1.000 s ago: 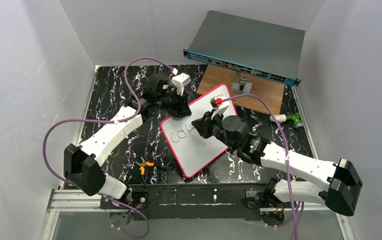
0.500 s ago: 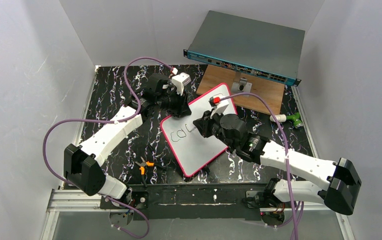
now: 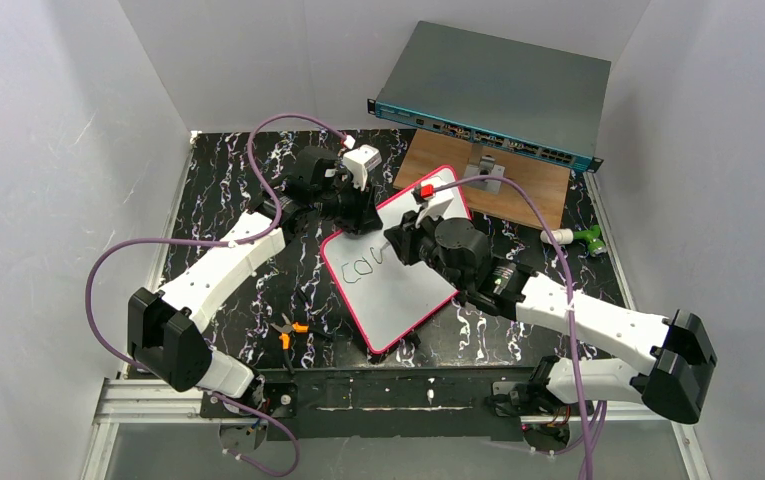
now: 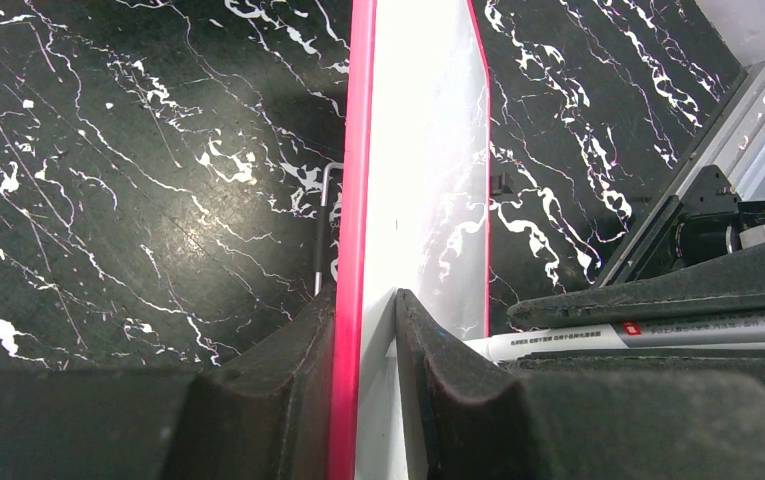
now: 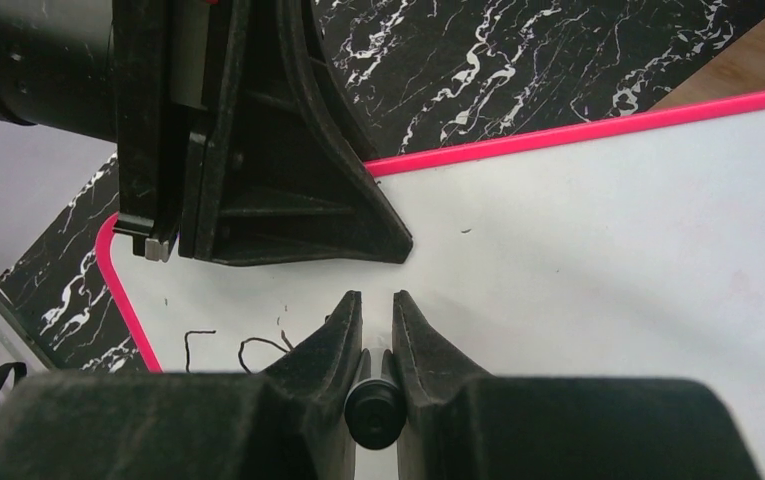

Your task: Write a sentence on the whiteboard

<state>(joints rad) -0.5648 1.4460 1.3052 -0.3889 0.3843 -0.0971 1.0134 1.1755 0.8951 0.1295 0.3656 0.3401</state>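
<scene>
The whiteboard point(image 3: 403, 295) lies in the middle of the black marbled table point(image 3: 228, 200), turned slantwise. It is white with rounded corners and a thin pink-red frame. From above, its far corner reaches the edge of the wooden plank point(image 3: 528, 185) that sits in front of the grey-teal box point(image 3: 498, 95).

Of the sentence point(image 3: 363, 270) I can see only the first few black letters, near the board's left edge. They read roughly "COU" from above. My right wrist camera catches two of those strokes point(image 5: 228, 350) beside the pink rim.

My left gripper point(image 3: 358, 215) is clamped on the board's far-left edge. In my left wrist view the two fingers point(image 4: 288, 350) sit on either side of the pink frame and press against it, with the board seen edge-on.

My right gripper point(image 3: 398, 245) hangs over the board's upper half, just beside my left one. Its fingers point(image 5: 333, 330) are pinched close together on a marker point(image 5: 375, 405). The marker's black round end sits between them, and its body is white with a red mark. I cannot tell whether the tip is touching the white surface.

Small pliers with orange handles point(image 3: 288, 330) lie on the table near my left arm's base. A green and white object point(image 3: 578, 238) lies off to the right of the plank.
</scene>
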